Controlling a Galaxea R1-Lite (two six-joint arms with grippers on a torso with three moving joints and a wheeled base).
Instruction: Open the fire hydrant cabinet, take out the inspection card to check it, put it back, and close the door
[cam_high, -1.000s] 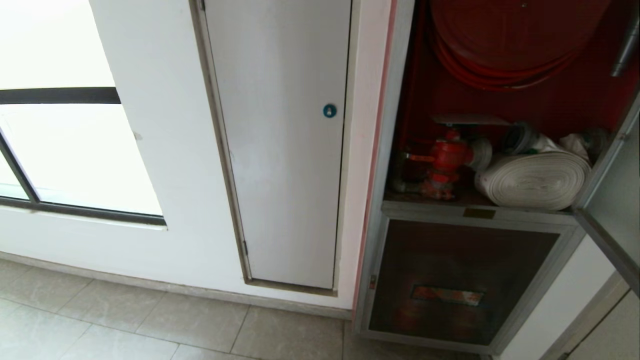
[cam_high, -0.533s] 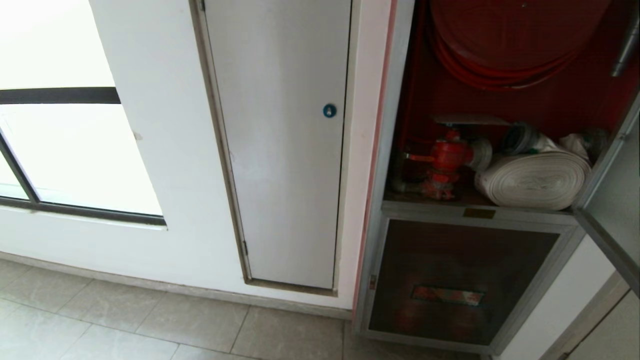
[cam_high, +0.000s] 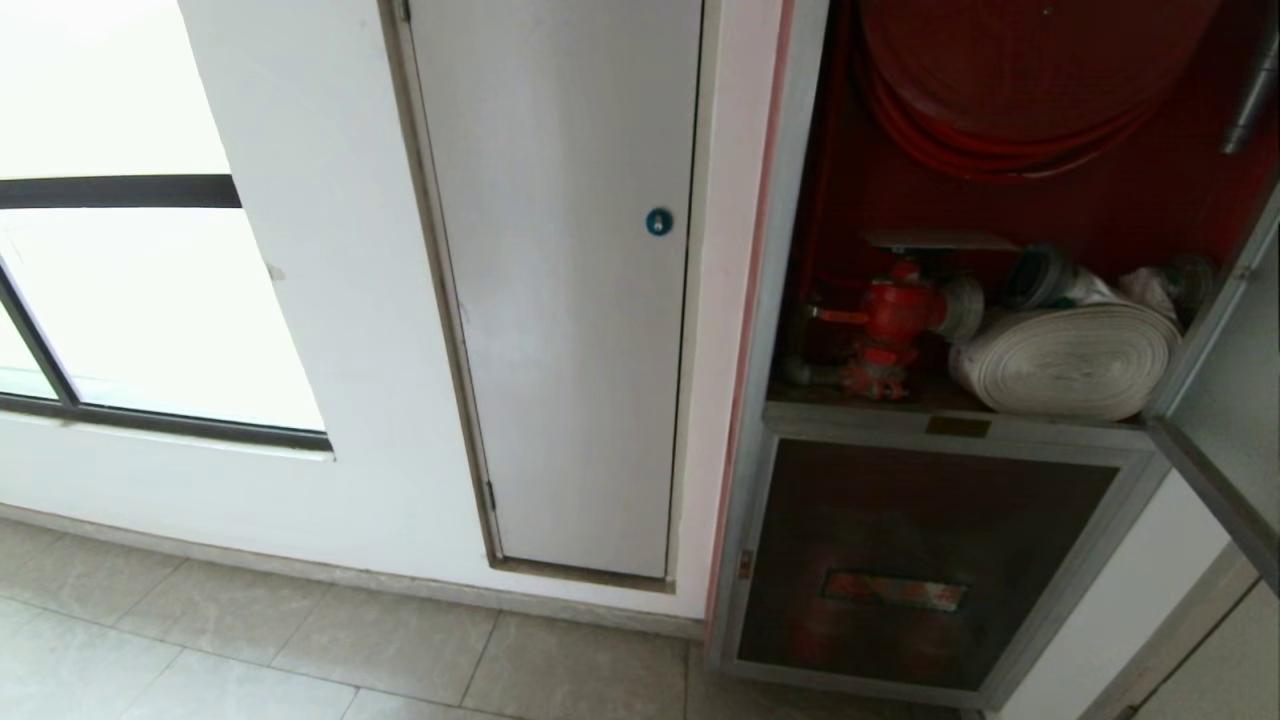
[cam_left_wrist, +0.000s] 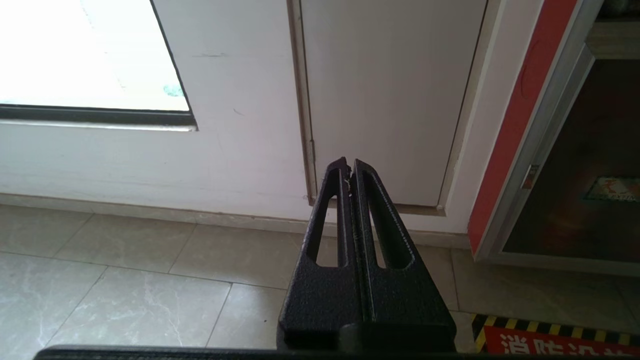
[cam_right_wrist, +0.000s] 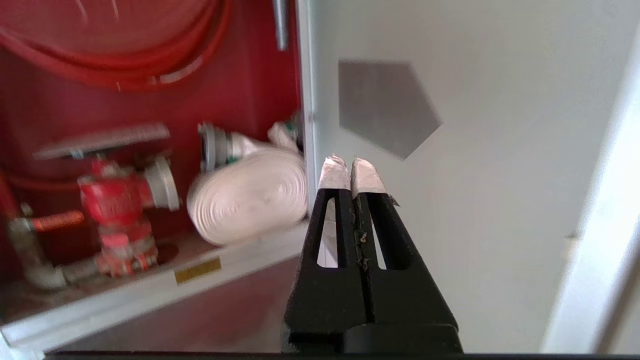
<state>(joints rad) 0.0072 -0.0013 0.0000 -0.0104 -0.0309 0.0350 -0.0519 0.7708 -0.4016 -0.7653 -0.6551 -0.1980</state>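
There is one cabinet (cam_high: 790, 250) with one open door (cam_high: 1225, 400). Inside it are one red hose reel (cam_high: 1000, 90), one red valve (cam_high: 890, 320) and one white rolled hose (cam_high: 1065, 360). Below is one small glass door (cam_high: 920, 560) with one red label (cam_high: 893, 590). There is one grey panel (cam_high: 560, 300) with one blue lock (cam_high: 659, 221), and one window (cam_high: 140, 300). Two grippers show, left (cam_left_wrist: 348, 165) and right (cam_right_wrist: 348, 162).

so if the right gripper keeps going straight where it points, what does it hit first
Most likely the open door, its pale inner face with a grey patch, close to its silver frame edge beside the white rolled hose. The shut right gripper points there; depth is unclear.
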